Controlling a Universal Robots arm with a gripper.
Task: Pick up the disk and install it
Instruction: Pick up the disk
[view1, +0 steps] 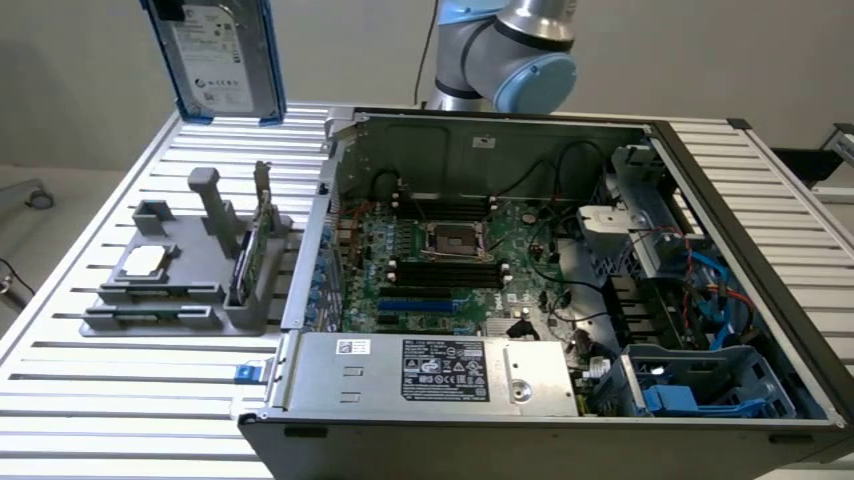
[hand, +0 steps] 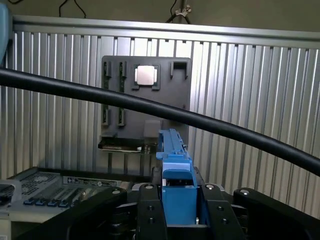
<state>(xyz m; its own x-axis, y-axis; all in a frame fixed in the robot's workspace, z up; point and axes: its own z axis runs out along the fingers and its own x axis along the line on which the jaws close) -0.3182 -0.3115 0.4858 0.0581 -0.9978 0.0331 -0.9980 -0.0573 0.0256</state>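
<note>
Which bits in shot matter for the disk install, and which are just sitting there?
In the job:
- the disk, lifted clear, clamped in the gripper
- open computer case
- blue drive cage in its corner, the likely slot

Lying about:
- grey holder beside the case
- silver chip on it
- green card upright in it

The gripper (hand: 177, 212), clamped on the disk (view1: 214, 55), hangs in open air with free room all round it. Below it lie the slatted table (view1: 94, 400) and a grey holder (view1: 174, 310) with a card (view1: 248, 255) standing upright. Off to one side, the open computer case (view1: 330, 190) raises a wall. Its inside is crowded with cables (view1: 534, 172), a power supply (view1: 427, 372) and a blue cage (view1: 707, 385). A black hose (hand: 150, 107) crosses close by the wrist.
</note>
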